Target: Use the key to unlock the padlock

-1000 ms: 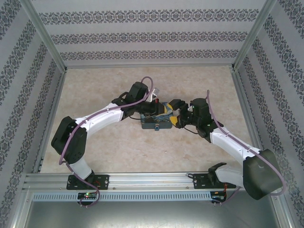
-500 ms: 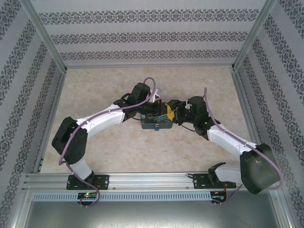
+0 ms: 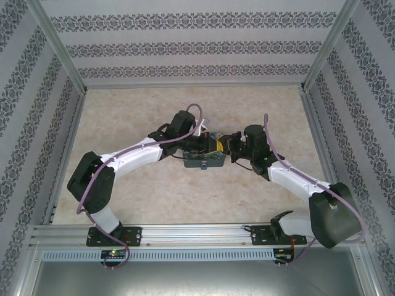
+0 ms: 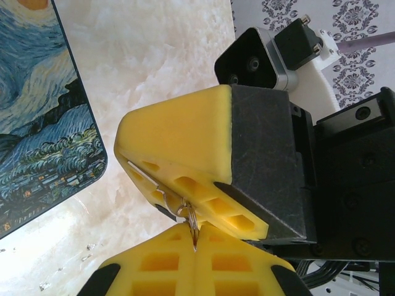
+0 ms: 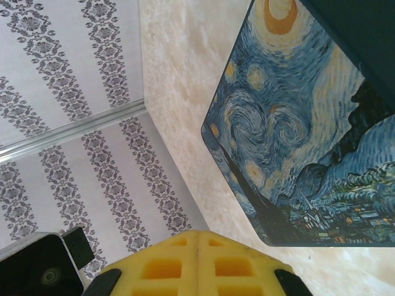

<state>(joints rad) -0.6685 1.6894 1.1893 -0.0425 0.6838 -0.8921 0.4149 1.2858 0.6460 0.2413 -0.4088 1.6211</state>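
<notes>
In the left wrist view my left gripper (image 4: 194, 227) is shut on a thin silvery key ring (image 4: 190, 216) that rises out of its yellow fingers. My right gripper (image 4: 128, 162) comes in from the right, shut on the key (image 4: 143, 176), a thin metal sliver lying in the seam of its pads and joined to the ring. From above, both grippers (image 3: 208, 145) (image 3: 222, 147) meet tip to tip over the starry-night box (image 3: 203, 161). The right wrist view shows the right gripper's pads (image 5: 199, 233) pressed together. The padlock is hidden.
The box (image 4: 43, 123) (image 5: 296, 142) lies flat on the marbled table (image 3: 142, 191), just under the grippers. Patterned walls (image 3: 197, 46) and metal frame posts close in the back and both sides. Purple cables loop from both arms.
My right gripper has stayed close to the left gripper and closed from wide open to shut. The left gripper has stayed shut and shifted only slightly.
</notes>
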